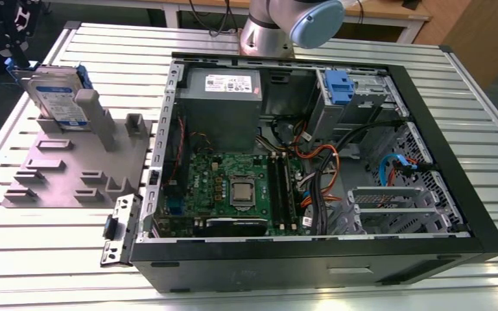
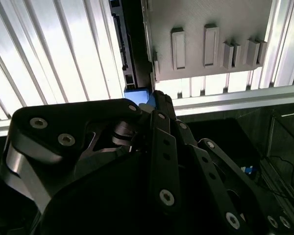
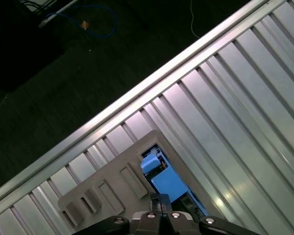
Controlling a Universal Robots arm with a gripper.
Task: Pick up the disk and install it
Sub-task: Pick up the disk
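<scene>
Over the ribbed tabletop (image 1: 59,259), we find the gripper (image 3: 159,199) at the upper end of the disk (image 1: 59,97), which stands on edge; the jaws are shut on nothing.

The tabletop (image 1: 50,259) is ribbed bare metal, bright and reflective. The fixture (image 1: 67,162) looks like matt grey plastic. The disk (image 1: 56,97) has a glossy label and blue plastic rails. The tool (image 2: 156,100) is matt black metal with shiny screws. The computer case (image 1: 275,265) has a matt black shell.
</scene>
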